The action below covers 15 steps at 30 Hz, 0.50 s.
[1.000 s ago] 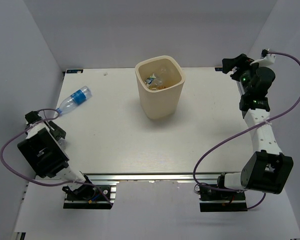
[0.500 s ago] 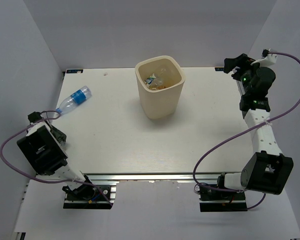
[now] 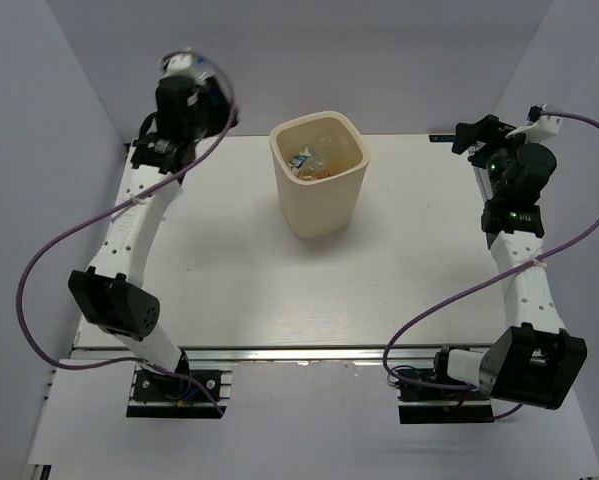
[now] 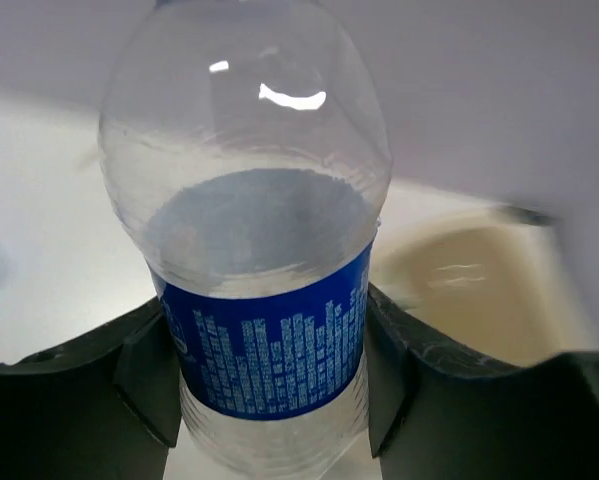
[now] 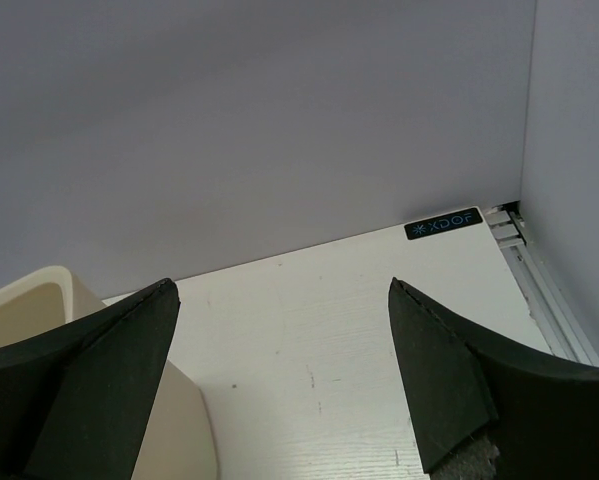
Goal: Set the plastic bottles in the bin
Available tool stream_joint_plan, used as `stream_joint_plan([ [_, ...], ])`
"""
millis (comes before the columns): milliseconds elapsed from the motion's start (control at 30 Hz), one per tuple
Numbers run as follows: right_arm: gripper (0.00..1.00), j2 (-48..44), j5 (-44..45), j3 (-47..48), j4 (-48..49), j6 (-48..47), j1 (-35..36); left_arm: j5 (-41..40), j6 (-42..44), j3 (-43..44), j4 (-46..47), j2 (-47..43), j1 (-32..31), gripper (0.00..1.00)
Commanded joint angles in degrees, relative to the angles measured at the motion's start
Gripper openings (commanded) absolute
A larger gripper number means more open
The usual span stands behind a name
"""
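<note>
Clear blue-labelled bottle (image 4: pixel 269 340) between jaws; cream bin (image 3: pixel 324 210) upright, partly filled.

Pale grey walls (image 3: pixel 309 60) enclose a white wood-grain bench (image 3: pixel 239 290) on three sides, an aluminium rail (image 3: pixel 299 353) along its near edge.

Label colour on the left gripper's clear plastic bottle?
Label on the clear plastic bottle: blue, white print; best in left wrist view.
</note>
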Motion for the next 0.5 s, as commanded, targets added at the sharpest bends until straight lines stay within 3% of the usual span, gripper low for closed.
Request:
stream_joint_plan([
  [0, 0.89, -2.7, 1.9, -0.4, -0.4, -1.9, -0.7, 0.5, 0.3, 16.0, 5.8, 5.7, -10.3, 0.40],
  [33, 0.89, -3.0, 1.9, -0.6, -0.7, -2.0, -0.8, 1.7, 0.7, 19.1, 6.8, 7.9, -14.2, 0.40],
  [233, 0.89, -4.7, 3.3, -0.9, -1.9, -4.1, -1.1, 6.4, 2.1, 40.1, 5.7, 23.9, -21.0, 0.48],
  [300, 0.89, -4.7, 3.4, -0.7, -2.3, -4.4, -1.2, 6.4, 1.7, 39.7, 6.4, 24.6, -21.4, 0.52],
  [367, 0.89, -4.6, 3.0, -0.3, -2.6, -4.7, -1.2, 7.4, 2.0, 37.2, 7.5, 23.7, -21.5, 0.71],
  [433, 0.89, -4.5, 2.8, 0.0, -2.9, -5.0, -1.3, 7.5, 2.9, 35.7, 7.8, 22.5, -21.7, 0.98],
  [467, 0.89, -4.3, 2.7, 0.1, -3.1, -5.0, -1.3, 7.4, 3.5, 35.8, 7.4, 22.2, -21.8, 0.98],
])
